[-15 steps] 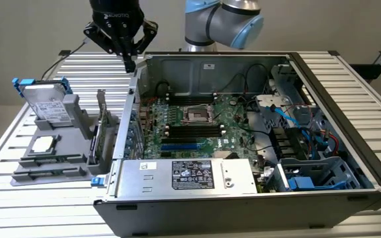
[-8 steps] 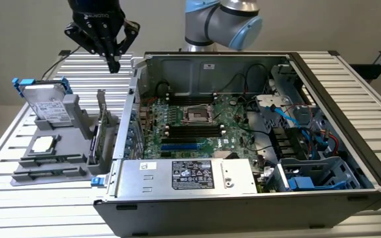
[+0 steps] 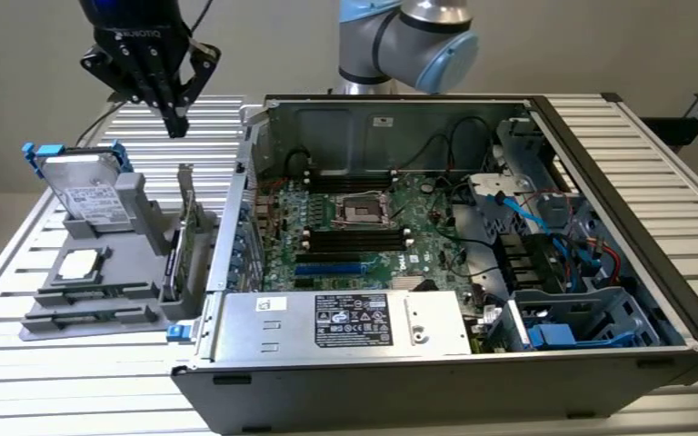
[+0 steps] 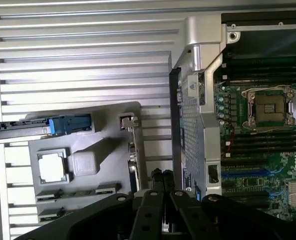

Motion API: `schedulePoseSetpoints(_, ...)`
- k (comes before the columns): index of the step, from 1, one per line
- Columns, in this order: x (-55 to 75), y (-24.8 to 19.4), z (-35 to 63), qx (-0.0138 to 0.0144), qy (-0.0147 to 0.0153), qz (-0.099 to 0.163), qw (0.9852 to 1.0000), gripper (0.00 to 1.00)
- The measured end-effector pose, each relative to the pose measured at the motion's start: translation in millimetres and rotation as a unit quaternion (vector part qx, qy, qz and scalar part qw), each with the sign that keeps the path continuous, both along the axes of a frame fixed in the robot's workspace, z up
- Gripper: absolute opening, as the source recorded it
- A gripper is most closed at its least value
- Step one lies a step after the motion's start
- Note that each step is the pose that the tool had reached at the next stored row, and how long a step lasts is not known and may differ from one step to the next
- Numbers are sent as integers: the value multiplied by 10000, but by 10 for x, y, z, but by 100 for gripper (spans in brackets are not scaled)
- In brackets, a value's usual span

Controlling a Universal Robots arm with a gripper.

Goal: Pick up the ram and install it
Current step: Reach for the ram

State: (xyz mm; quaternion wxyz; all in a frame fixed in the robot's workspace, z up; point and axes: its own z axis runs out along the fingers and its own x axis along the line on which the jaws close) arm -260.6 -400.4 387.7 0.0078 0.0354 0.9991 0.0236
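One gripper (image 3: pixel 177 123) (closed, empty) above one tray (image 3: pixel 137 218).

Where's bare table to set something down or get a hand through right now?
Free: the ribbed table on the camera side of the grey holder, and the strip beyond the holder up to the computer case. Crowded: the narrow gap between holder and case, and the case's cable-filled side toward the exterior view's right.

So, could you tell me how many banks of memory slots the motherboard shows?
2. The far bank lies beyond the processor socket in the exterior view; the near bank lies on the socket's nearer side. Others may be hidden.
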Motion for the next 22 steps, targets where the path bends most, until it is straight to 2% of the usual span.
schedulePoseSetpoints(10, -324, -41, -105, -5, 21, 0, 10000, 10)
schedulePoseSetpoints(16, -390, -165, -165, -5, 30, 8, 10000, 10)
schedulePoseSetpoints(22, -506, -263, -203, -5, 30, 8, 10000, 10)
